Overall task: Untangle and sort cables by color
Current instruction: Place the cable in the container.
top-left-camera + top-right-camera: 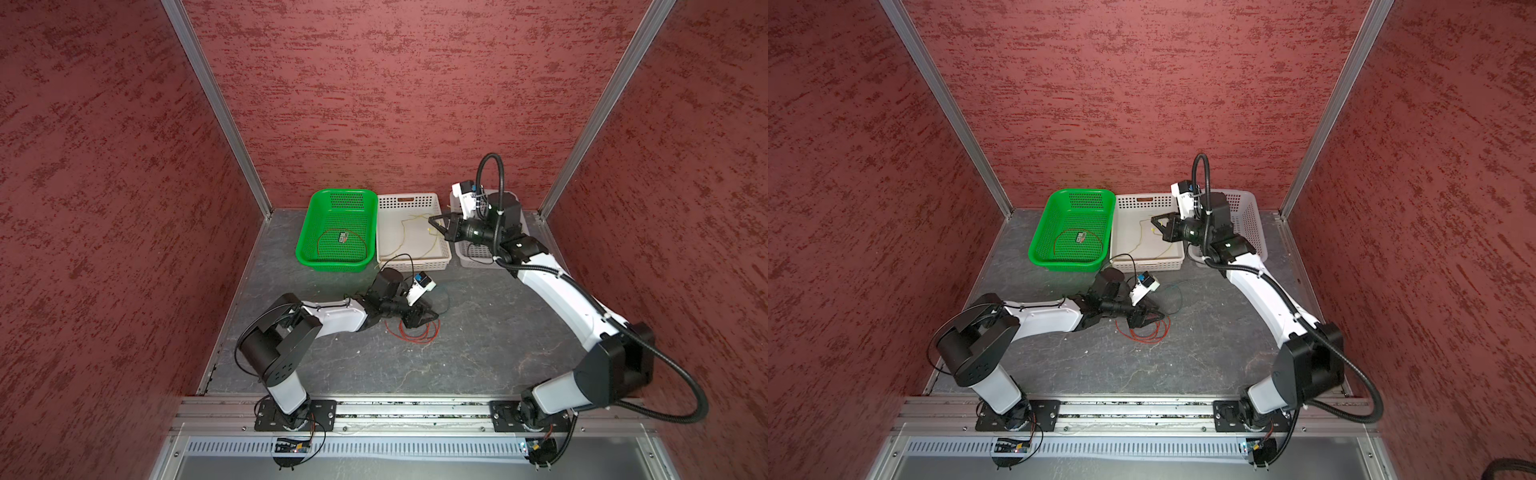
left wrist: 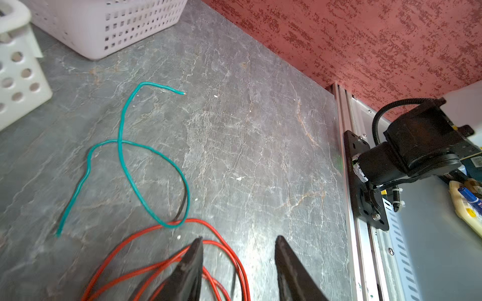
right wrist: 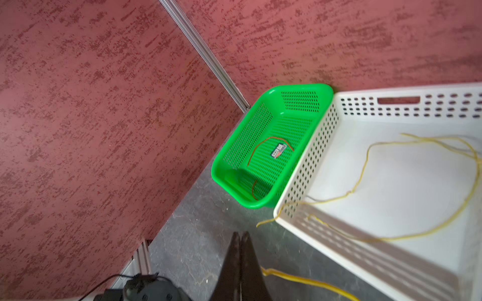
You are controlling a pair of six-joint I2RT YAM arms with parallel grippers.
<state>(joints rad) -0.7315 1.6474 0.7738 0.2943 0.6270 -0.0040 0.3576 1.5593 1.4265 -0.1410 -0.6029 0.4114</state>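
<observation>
Several loops of red cable (image 1: 419,338) (image 2: 229,250) lie on the grey table. My left gripper (image 1: 432,320) (image 2: 240,238) is down over them, open, with red strands below its fingers. A blue-green cable (image 2: 122,146) (image 1: 1177,297) curls on the table just beyond, crossing the red loops at one end. My right gripper (image 1: 432,222) (image 3: 241,234) hovers over the white basket (image 1: 415,199), shut on a yellow cable (image 3: 300,280) that trails off beside its fingers. More yellow cable (image 3: 365,166) lies inside that basket, one end hanging over its rim.
A green basket (image 1: 307,232) at the back left holds one red cable (image 3: 263,142). A second white basket (image 1: 469,253) sits at the back right under my right arm. Red walls close in three sides. A metal rail (image 1: 415,409) runs along the front edge.
</observation>
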